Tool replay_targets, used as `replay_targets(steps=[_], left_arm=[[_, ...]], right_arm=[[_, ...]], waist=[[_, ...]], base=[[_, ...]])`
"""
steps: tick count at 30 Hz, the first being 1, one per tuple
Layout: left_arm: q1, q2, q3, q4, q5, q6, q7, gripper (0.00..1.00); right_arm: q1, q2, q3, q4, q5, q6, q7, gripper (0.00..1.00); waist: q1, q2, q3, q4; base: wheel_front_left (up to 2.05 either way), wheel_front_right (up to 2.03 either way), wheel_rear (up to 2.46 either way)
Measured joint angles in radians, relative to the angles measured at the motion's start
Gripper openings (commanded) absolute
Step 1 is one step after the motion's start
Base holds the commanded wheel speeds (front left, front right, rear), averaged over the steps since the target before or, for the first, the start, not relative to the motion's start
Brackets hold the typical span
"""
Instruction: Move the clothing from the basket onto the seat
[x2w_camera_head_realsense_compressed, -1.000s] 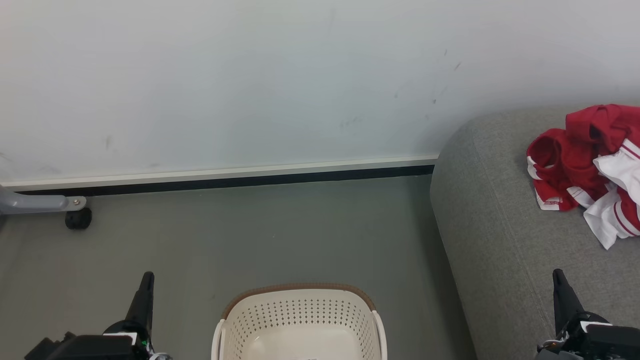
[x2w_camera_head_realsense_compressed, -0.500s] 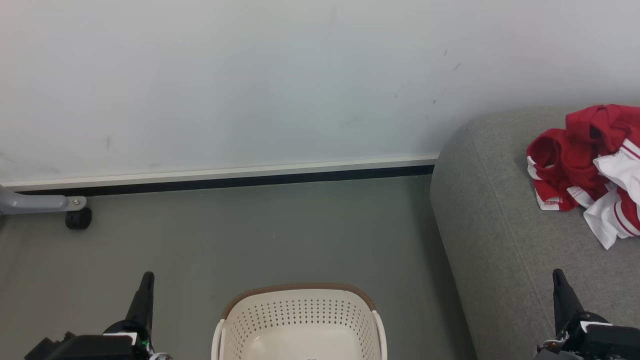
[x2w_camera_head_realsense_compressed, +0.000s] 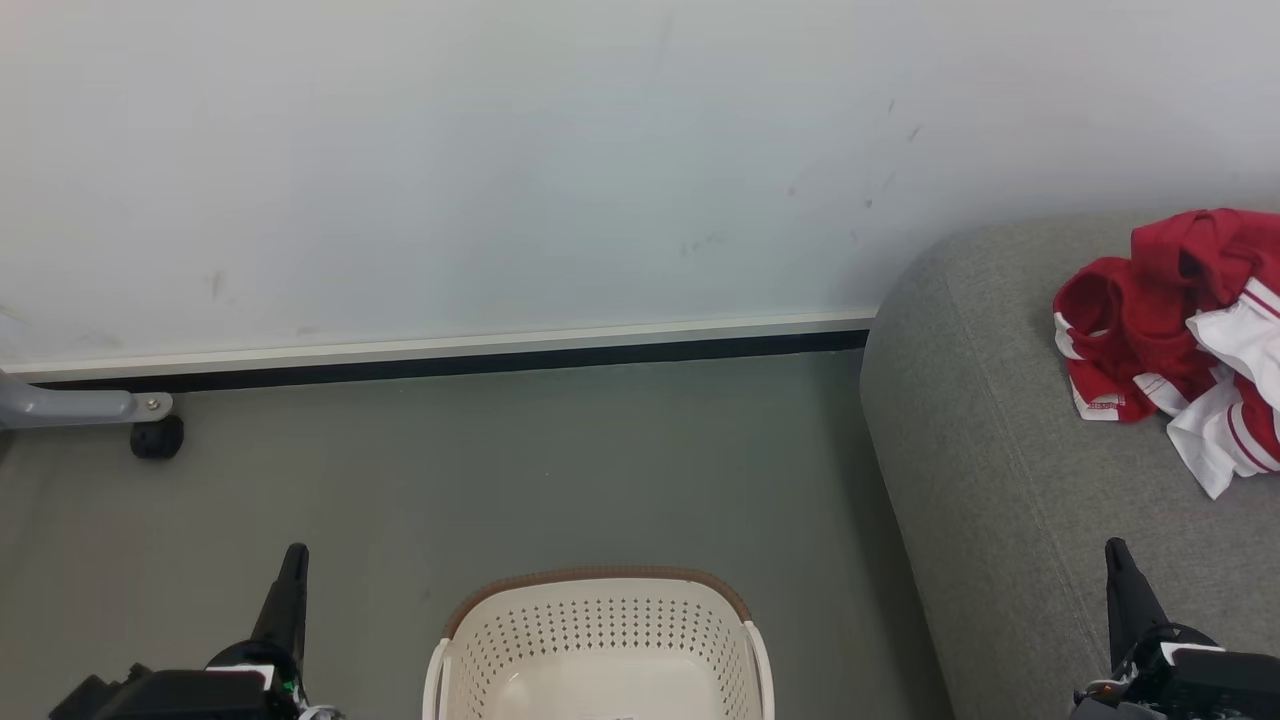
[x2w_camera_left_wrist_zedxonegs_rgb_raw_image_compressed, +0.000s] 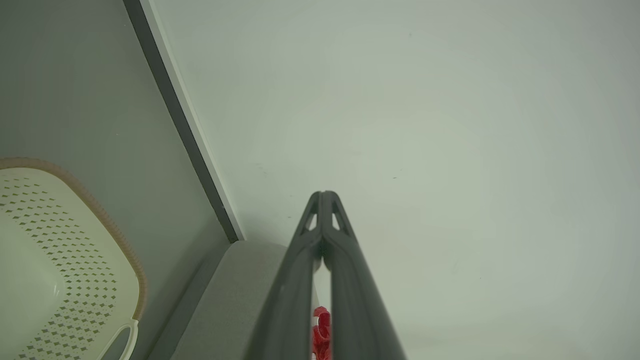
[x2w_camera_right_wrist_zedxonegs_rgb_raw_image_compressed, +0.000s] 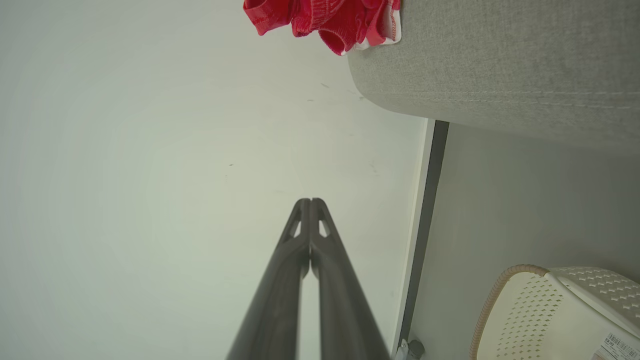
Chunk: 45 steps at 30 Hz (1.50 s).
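The red and white clothing (x2w_camera_head_realsense_compressed: 1180, 340) lies crumpled on the grey sofa seat (x2w_camera_head_realsense_compressed: 1000, 470) at the right of the head view; a red part (x2w_camera_right_wrist_zedxonegs_rgb_raw_image_compressed: 325, 17) of it shows at the top of the right wrist view, and a red scrap (x2w_camera_left_wrist_zedxonegs_rgb_raw_image_compressed: 321, 332) between the fingers in the left wrist view. The cream perforated basket (x2w_camera_head_realsense_compressed: 600, 640) stands on the floor at the bottom centre, with nothing red inside. My left gripper (x2w_camera_head_realsense_compressed: 293, 560) is at the lower left, shut with nothing in it (x2w_camera_left_wrist_zedxonegs_rgb_raw_image_compressed: 325, 196). My right gripper (x2w_camera_head_realsense_compressed: 1117, 555) is at the lower right over the sofa front, shut with nothing held (x2w_camera_right_wrist_zedxonegs_rgb_raw_image_compressed: 310, 202).
A white wall (x2w_camera_head_realsense_compressed: 500, 170) with a dark skirting strip (x2w_camera_head_realsense_compressed: 450, 362) runs behind the grey floor (x2w_camera_head_realsense_compressed: 500, 470). A grey metal leg with a black caster (x2w_camera_head_realsense_compressed: 155, 437) stands at the far left. A barcode label (x2w_camera_right_wrist_zedxonegs_rgb_raw_image_compressed: 617, 346) lies in the basket.
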<state>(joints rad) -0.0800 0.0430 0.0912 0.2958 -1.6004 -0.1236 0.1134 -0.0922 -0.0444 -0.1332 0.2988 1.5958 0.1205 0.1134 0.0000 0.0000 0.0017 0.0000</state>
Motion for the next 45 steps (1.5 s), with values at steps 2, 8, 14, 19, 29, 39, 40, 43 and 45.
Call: replay_targets(steps=[2, 8, 14, 19, 29, 39, 40, 43, 45], left_arm=[[0.0, 0.0, 0.0, 0.0, 0.0, 0.0, 0.0, 0.0], [0.0, 0.0, 0.0, 0.0, 0.0, 0.0, 0.0, 0.0], [0.0, 0.0, 0.0, 0.0, 0.0, 0.0, 0.0, 0.0], [0.0, 0.0, 0.0, 0.0, 0.0, 0.0, 0.0, 0.0], [0.0, 0.0, 0.0, 0.0, 0.0, 0.0, 0.0, 0.0], [0.0, 0.0, 0.0, 0.0, 0.0, 0.0, 0.0, 0.0], [0.0, 0.0, 0.0, 0.0, 0.0, 0.0, 0.0, 0.0], [0.0, 0.0, 0.0, 0.0, 0.0, 0.0, 0.0, 0.0], [0.0, 0.0, 0.0, 0.0, 0.0, 0.0, 0.0, 0.0]], right_arm=[[0.0, 0.0, 0.0, 0.0, 0.0, 0.0, 0.0, 0.0], [0.0, 0.0, 0.0, 0.0, 0.0, 0.0, 0.0, 0.0], [0.0, 0.0, 0.0, 0.0, 0.0, 0.0, 0.0, 0.0], [0.0, 0.0, 0.0, 0.0, 0.0, 0.0, 0.0, 0.0], [0.0, 0.0, 0.0, 0.0, 0.0, 0.0, 0.0, 0.0], [0.0, 0.0, 0.0, 0.0, 0.0, 0.0, 0.0, 0.0], [0.0, 0.0, 0.0, 0.0, 0.0, 0.0, 0.0, 0.0], [0.0, 0.0, 0.0, 0.0, 0.0, 0.0, 0.0, 0.0], [0.0, 0.0, 0.0, 0.0, 0.0, 0.0, 0.0, 0.0]], waist=[[0.0, 0.0, 0.0, 0.0], [0.0, 0.0, 0.0, 0.0], [0.0, 0.0, 0.0, 0.0], [0.0, 0.0, 0.0, 0.0], [0.0, 0.0, 0.0, 0.0], [0.0, 0.0, 0.0, 0.0], [0.0, 0.0, 0.0, 0.0], [0.0, 0.0, 0.0, 0.0], [0.0, 0.0, 0.0, 0.0]], base=[[0.0, 0.0, 0.0], [0.0, 0.0, 0.0], [0.0, 0.0, 0.0], [0.0, 0.0, 0.0], [0.0, 0.0, 0.0], [0.0, 0.0, 0.0], [0.0, 0.0, 0.0], [0.0, 0.0, 0.0], [0.0, 0.0, 0.0]])
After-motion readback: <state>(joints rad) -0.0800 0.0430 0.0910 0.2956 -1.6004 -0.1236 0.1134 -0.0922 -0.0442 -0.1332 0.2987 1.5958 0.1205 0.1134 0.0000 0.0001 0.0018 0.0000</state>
